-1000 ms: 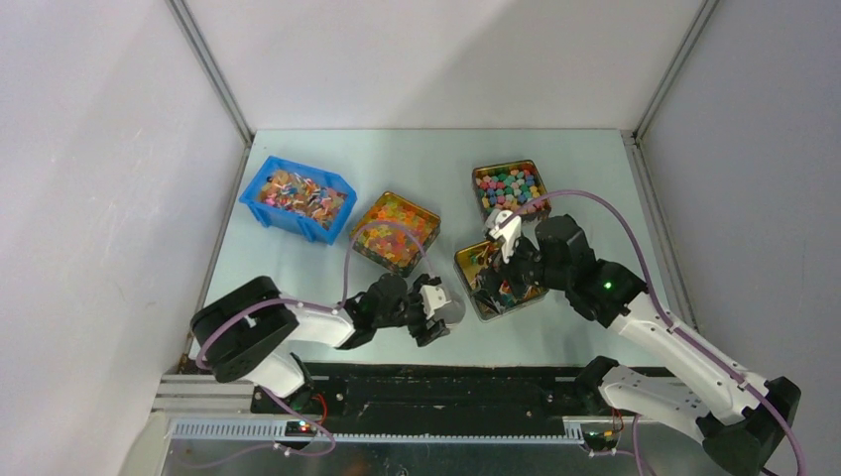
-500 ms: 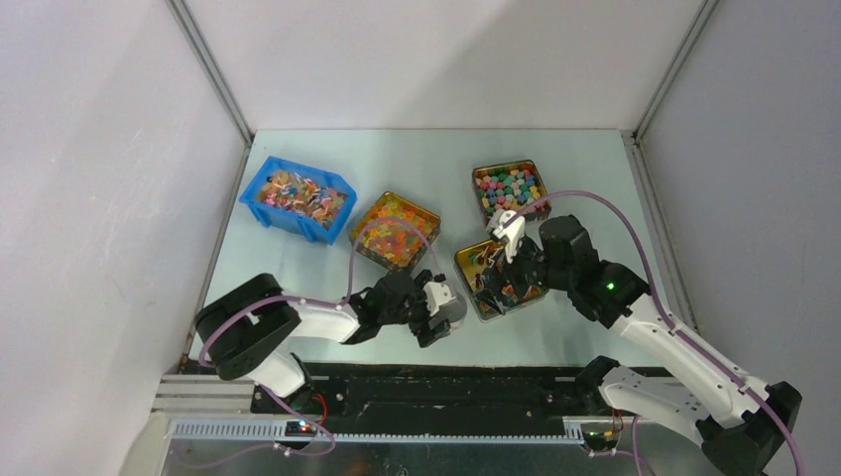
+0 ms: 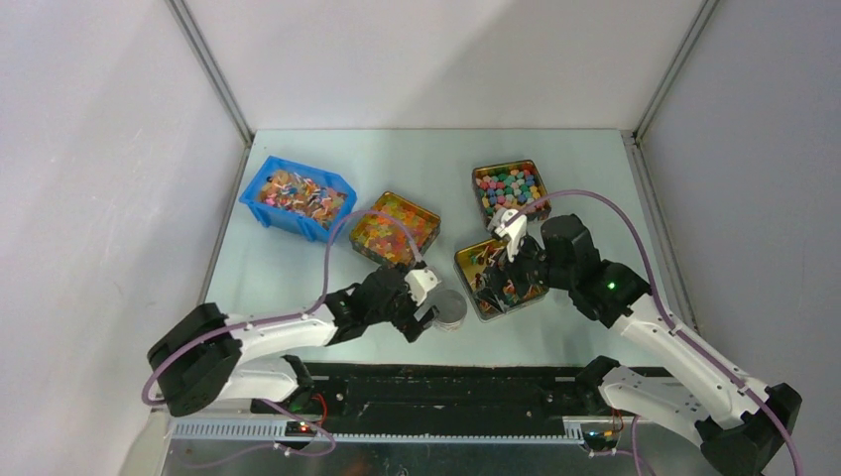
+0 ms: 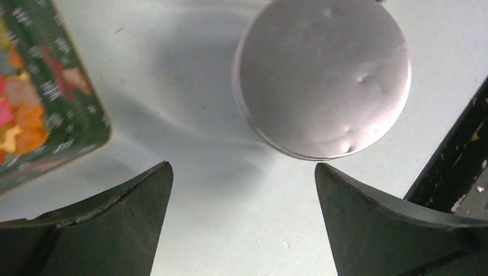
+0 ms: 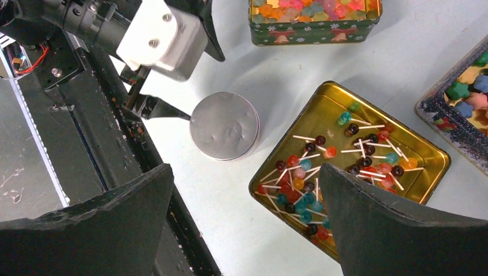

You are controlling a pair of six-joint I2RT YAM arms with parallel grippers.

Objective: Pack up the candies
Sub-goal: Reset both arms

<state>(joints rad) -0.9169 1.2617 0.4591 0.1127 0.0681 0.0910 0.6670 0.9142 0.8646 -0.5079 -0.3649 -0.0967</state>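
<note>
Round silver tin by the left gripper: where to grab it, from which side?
Its curved side wall, from above, jaws straddling the full width. The round silver tin stands flat, its smooth top giving no hold, with table showing around it. The open left gripper is nearest.

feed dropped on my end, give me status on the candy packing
Left gripper open, empty, just short of the round silver tin. Right gripper open, above the candies in the gold tin. Nothing blocking.
</note>
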